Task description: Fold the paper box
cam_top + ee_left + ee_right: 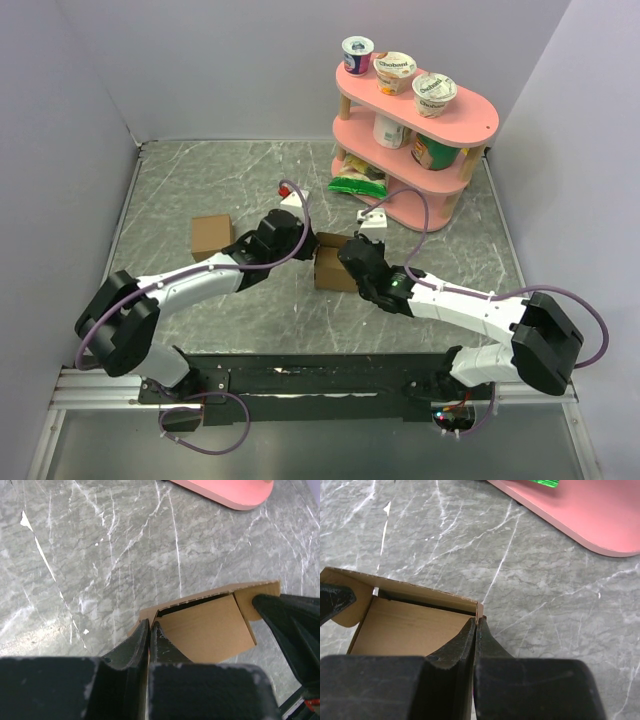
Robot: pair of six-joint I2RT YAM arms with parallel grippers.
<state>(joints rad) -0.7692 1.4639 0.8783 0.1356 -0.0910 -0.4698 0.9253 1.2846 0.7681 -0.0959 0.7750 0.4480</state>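
At each wrist, both jaws clamp the paper box [210,630] wall, a grip hidden overhead.

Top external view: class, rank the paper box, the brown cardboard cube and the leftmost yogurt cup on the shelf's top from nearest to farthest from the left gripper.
1. The paper box: pinched by the left gripper, at table centre.
2. The brown cardboard cube: to the left, standing apart.
3. The leftmost yogurt cup: far back, atop the pink shelf.

Overhead view high on the near side of the paper box [328,272], facing down, wrist views close at opposite sides, both sharing it.
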